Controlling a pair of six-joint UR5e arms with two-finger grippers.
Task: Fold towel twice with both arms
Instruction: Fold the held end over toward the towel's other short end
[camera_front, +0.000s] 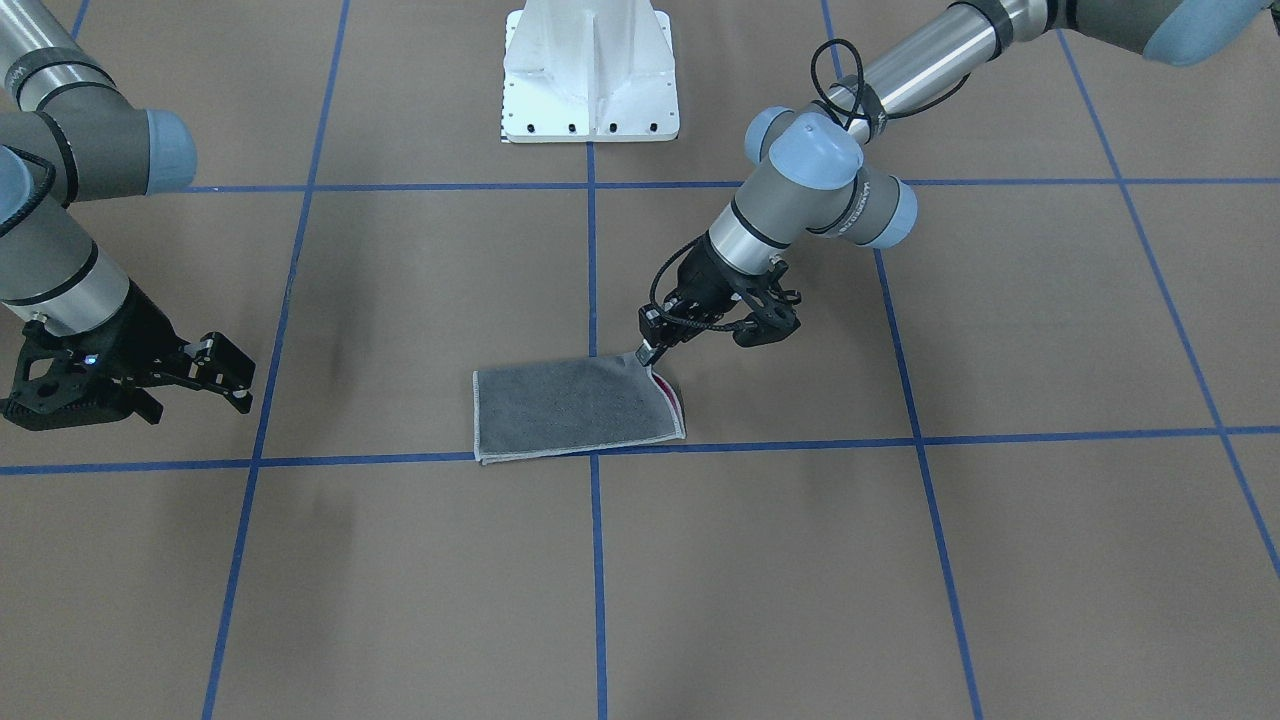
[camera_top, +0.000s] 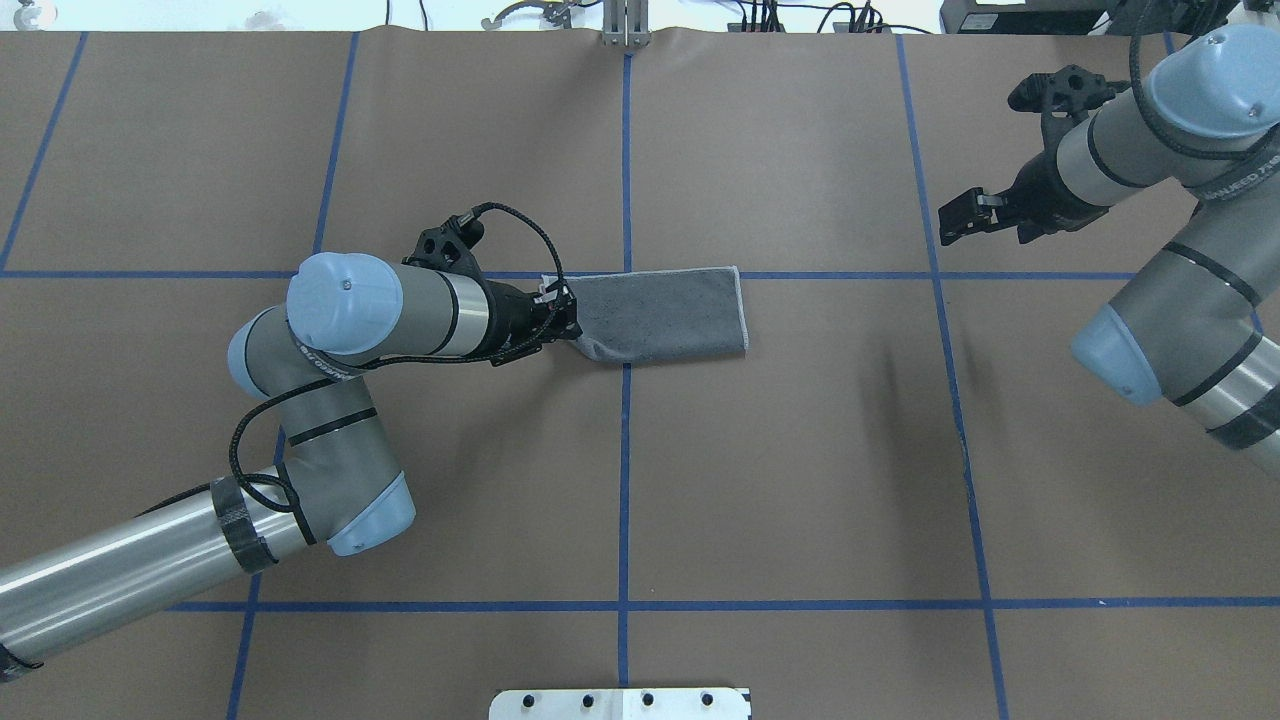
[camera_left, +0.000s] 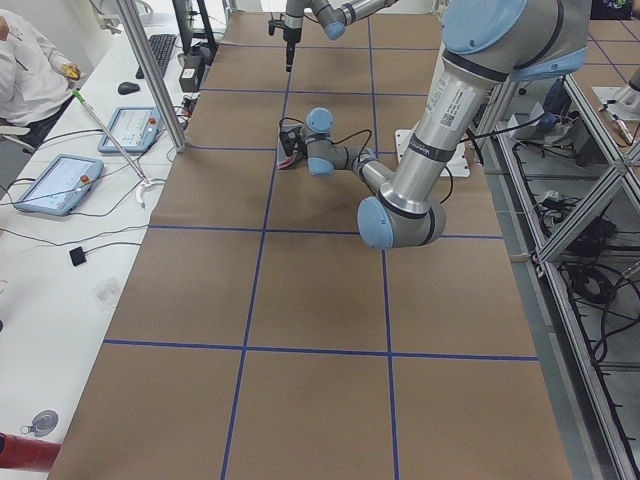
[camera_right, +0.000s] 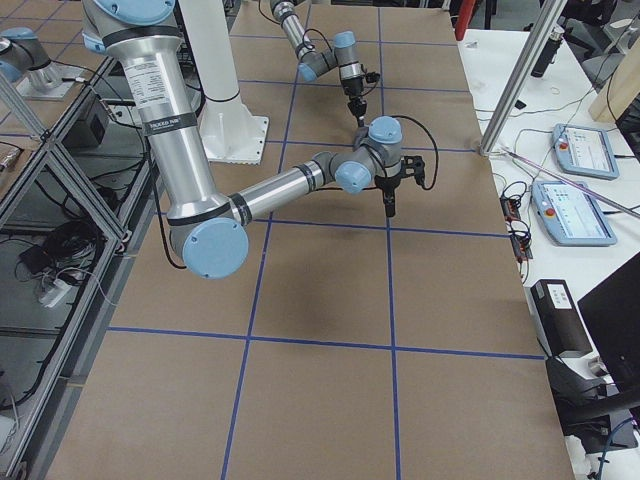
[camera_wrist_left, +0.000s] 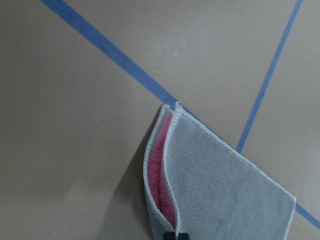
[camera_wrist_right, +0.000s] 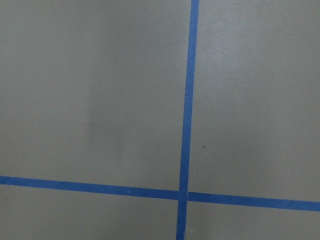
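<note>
The towel (camera_front: 575, 405) lies folded in half near the table's middle, dark grey face up, light edging around it. Its pink inner face (camera_wrist_left: 162, 170) shows between the layers at the end nearest the left arm. My left gripper (camera_front: 645, 355) is shut on the folded edge's corner at that end, which is lifted slightly off the table; in the overhead view the left gripper (camera_top: 570, 318) sits at the towel's (camera_top: 665, 315) left end. My right gripper (camera_top: 968, 215) hangs open and empty, well off to the towel's right. The right wrist view holds only bare table.
The brown table (camera_front: 400, 580) carries a grid of blue tape lines (camera_front: 592, 250). The white bolted pedestal (camera_front: 590, 70) stands at the robot's side of the table. Desks with tablets (camera_left: 55, 185) and a seated person (camera_left: 25, 70) lie beyond the far edge.
</note>
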